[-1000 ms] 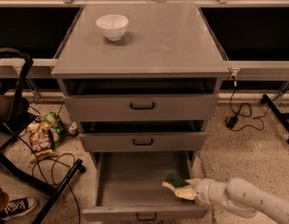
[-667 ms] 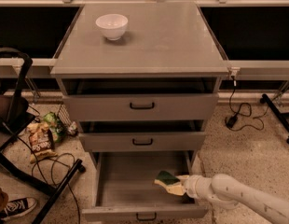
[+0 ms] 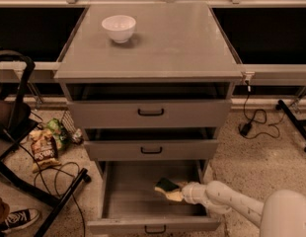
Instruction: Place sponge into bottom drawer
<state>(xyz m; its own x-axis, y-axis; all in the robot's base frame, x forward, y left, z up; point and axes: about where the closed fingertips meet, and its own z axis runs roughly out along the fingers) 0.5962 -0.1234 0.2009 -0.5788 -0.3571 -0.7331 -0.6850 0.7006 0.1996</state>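
The bottom drawer [image 3: 128, 201] of the grey cabinet is pulled open, its front with a black handle at the lower edge of the view. My gripper [image 3: 176, 191] reaches in from the right, over the drawer's right half, and is shut on the sponge [image 3: 167, 186]. The sponge shows a dark green top and a pale yellow underside, tilted, just above the drawer floor. The white arm [image 3: 232, 204] runs from the lower right corner.
A white bowl [image 3: 119, 27] stands on the cabinet top [image 3: 182, 43]. The two upper drawers [image 3: 151, 113] sit slightly open. On the floor to the left are snack bags [image 3: 43, 149], cables, a black frame [image 3: 15, 107] and a shoe [image 3: 15, 220]. A cable lies to the right [image 3: 251, 120].
My gripper has carried the sponge to the left and further into the open bottom drawer. The drawers and bowl have not moved.
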